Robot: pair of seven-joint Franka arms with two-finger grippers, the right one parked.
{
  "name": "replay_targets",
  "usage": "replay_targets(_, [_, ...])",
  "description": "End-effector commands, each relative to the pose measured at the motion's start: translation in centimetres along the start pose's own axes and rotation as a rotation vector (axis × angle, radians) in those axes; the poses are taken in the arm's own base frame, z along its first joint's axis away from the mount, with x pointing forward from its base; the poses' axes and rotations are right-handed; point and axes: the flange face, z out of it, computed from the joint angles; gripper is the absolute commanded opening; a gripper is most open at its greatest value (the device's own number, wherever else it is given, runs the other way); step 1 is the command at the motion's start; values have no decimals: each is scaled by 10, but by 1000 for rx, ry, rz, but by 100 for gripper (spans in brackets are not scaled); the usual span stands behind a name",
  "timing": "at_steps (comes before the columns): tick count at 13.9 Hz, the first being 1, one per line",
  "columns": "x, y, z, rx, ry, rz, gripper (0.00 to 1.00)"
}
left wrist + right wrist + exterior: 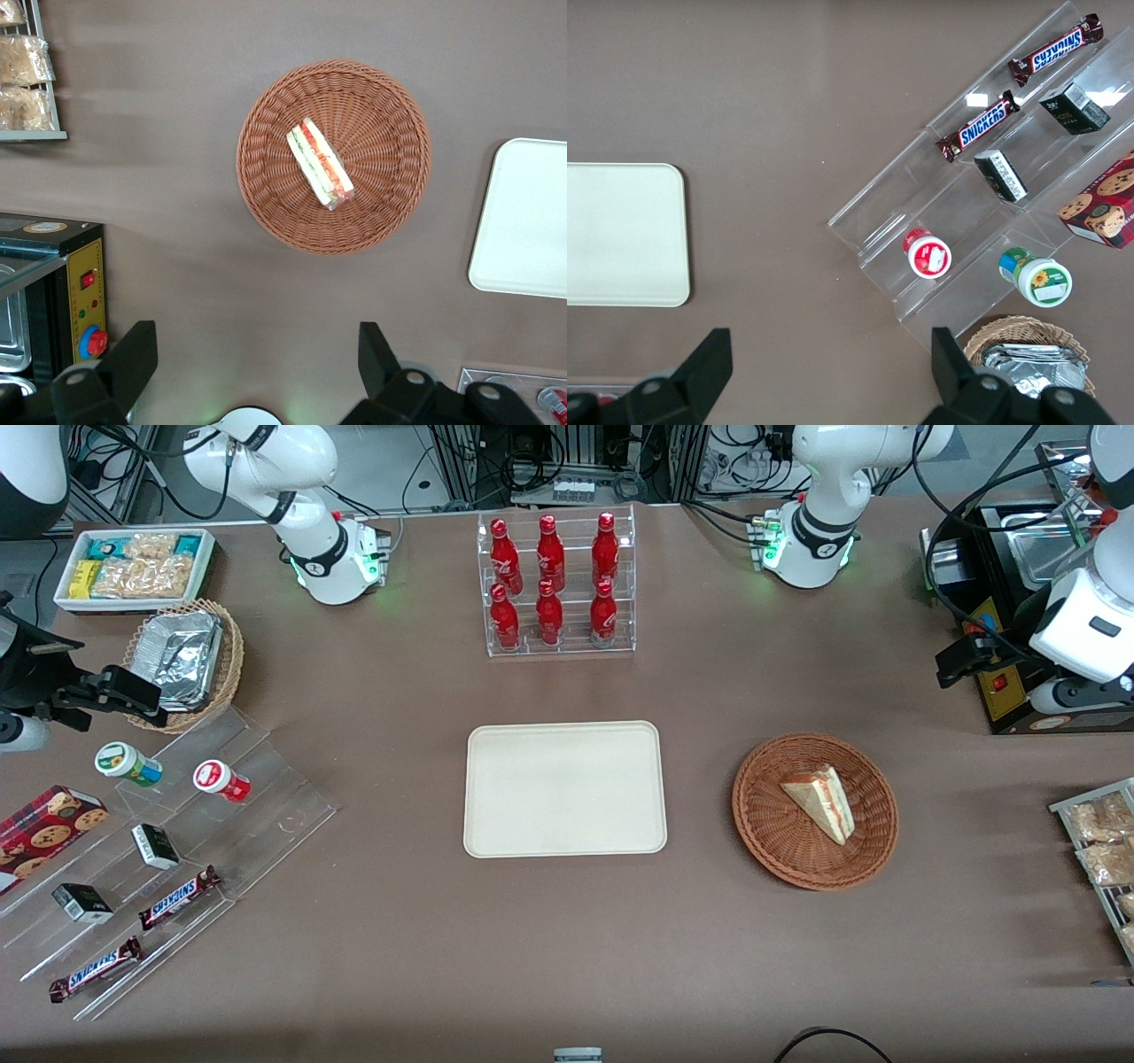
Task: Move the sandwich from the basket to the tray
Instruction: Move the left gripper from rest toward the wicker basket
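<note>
the gripper point(248, 372) hangs above bare table, fingers spread wide and holding nothing, apart from the basket point(266, 190). the sandwich point(320, 164) lies near the basket's centre. the tray point(496, 824) sits mid-table beside the basket, not touching it

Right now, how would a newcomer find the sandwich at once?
Start at the cream tray mid-table; toward the working arm's end sits a round reddish-brown basket. The white sandwich lies inside, alone, striped pink-orange along its edge. The gripper hovers high above the table near the basket, jaws open.
</note>
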Motion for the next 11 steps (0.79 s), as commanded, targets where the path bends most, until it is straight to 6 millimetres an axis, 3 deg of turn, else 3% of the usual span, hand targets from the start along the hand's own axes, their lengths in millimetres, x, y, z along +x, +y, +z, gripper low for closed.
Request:
replay_targets(1, [-6, 1, -4, -8, -5, -6, 100])
replay_targets(5, [2, 1, 12, -11, 7, -3, 100])
replay_targets(9, [5, -1, 59, 1, -1, -15, 100])
replay_targets(11, [6, -1, 86, -2, 24, -105, 100])
